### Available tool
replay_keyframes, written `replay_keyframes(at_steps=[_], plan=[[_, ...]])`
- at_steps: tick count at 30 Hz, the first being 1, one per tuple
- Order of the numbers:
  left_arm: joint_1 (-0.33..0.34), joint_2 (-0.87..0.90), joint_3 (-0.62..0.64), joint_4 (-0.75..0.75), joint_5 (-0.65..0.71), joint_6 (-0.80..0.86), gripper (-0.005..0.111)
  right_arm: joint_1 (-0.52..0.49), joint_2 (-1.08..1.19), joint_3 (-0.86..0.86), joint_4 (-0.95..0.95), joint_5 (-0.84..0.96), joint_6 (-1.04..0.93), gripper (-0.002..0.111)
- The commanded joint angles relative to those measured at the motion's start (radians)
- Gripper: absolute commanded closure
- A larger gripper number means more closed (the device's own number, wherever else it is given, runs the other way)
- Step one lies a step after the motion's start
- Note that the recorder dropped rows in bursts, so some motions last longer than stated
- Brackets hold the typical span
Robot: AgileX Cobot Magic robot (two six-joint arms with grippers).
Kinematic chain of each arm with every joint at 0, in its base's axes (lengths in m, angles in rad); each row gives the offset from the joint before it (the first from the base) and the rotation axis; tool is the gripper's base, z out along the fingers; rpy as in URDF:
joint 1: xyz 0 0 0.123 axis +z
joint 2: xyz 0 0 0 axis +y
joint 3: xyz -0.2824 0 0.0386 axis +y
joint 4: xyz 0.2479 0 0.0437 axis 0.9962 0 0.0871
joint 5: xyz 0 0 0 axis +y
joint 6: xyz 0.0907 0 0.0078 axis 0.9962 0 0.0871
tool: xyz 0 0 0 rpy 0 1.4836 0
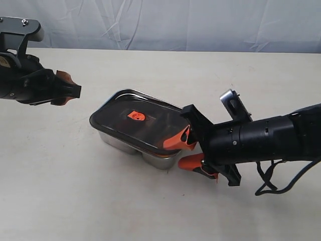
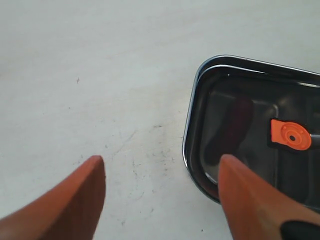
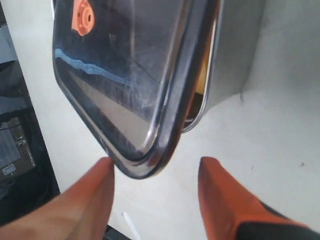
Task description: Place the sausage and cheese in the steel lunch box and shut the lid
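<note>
The exterior camera looked from a raised point down across the pale beige table (image 1: 75, 191) toward a crumpled grey-white cloth backdrop (image 1: 175, 20), and it stood far enough back to take in both arms. The left wrist camera pointed steeply down past the left gripper (image 2: 161, 157) onto bare tabletop. At one side it caught a rounded corner of the dark tinted see-through lid (image 2: 240, 125) with its small orange valve (image 2: 291, 136). The right wrist camera sat very close to another corner of that lid, looking out through the right gripper (image 3: 157, 161). All three views shared the lid and valve.
</note>
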Motion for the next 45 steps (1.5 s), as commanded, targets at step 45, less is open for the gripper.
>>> replay_keyframes(at_steps=[45], plan=[[0.001, -0.007, 0.003, -0.005, -0.007, -0.004, 0.045, 0.0, 0.035, -0.005, 0.005, -0.145, -0.034, 0.093]])
